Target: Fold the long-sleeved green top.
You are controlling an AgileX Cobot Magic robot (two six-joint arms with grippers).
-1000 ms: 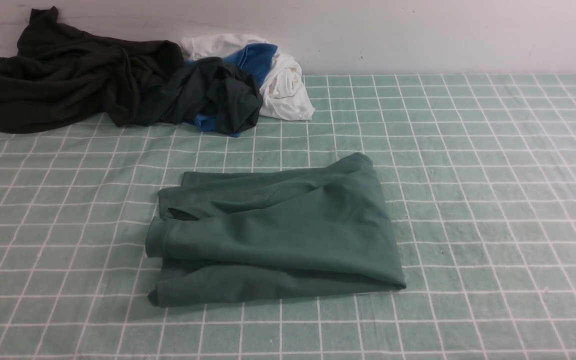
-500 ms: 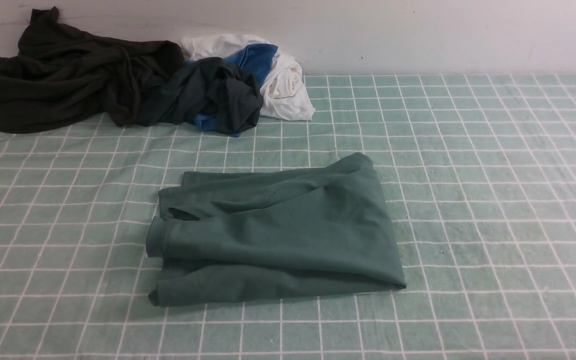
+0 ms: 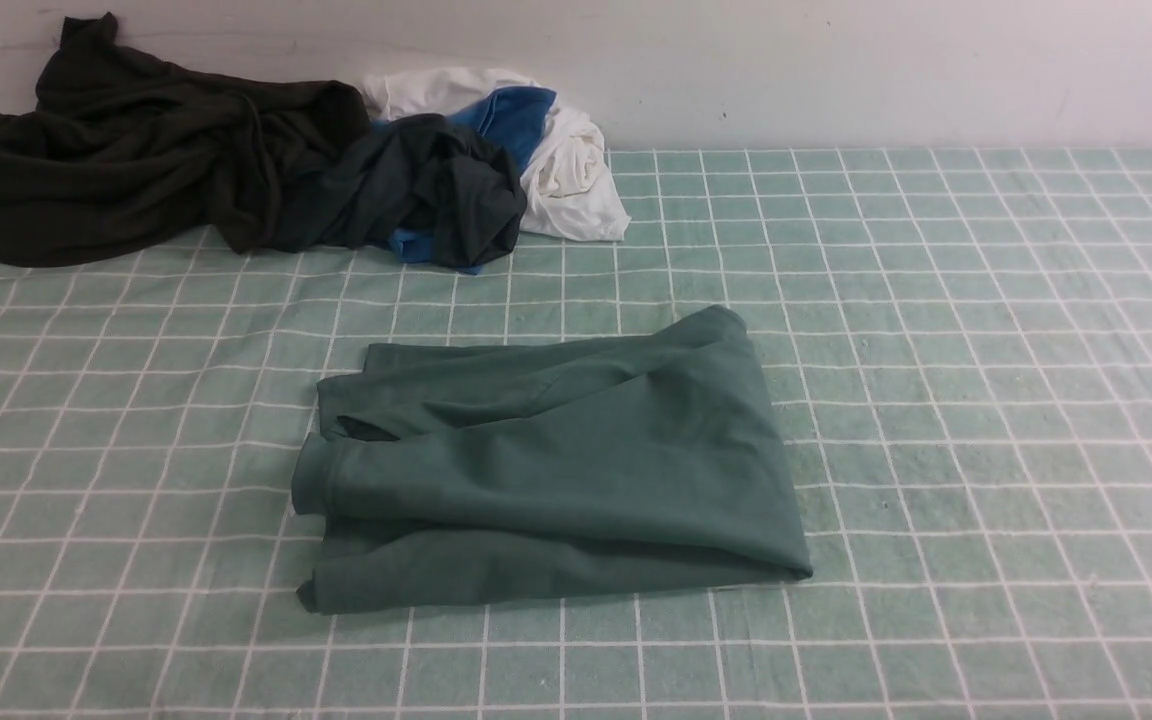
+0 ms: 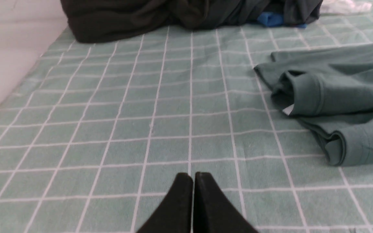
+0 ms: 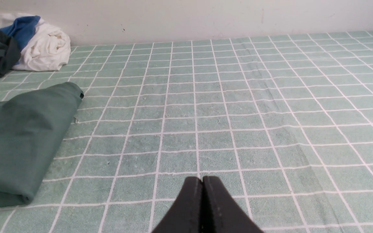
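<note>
Item: muted sage-green jersey long-sleeved top (image 3: 556, 460), folded into a compact stack at mid-counter (image 3: 986, 400) on green checked cloth. Left hand (image 4: 193, 176) and right hand (image 5: 202, 179): both closed, empty, apart from it. Risk: loose cuff layers may spring open if brushed.

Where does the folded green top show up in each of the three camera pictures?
Front view: green long-sleeved top lies mid-table, slightly left of centre.
Left wrist view: along the picture's right edge, cuff showing.
Right wrist view: at the picture's left edge.
Shared landmark: the white and blue garment by the wall.
</note>
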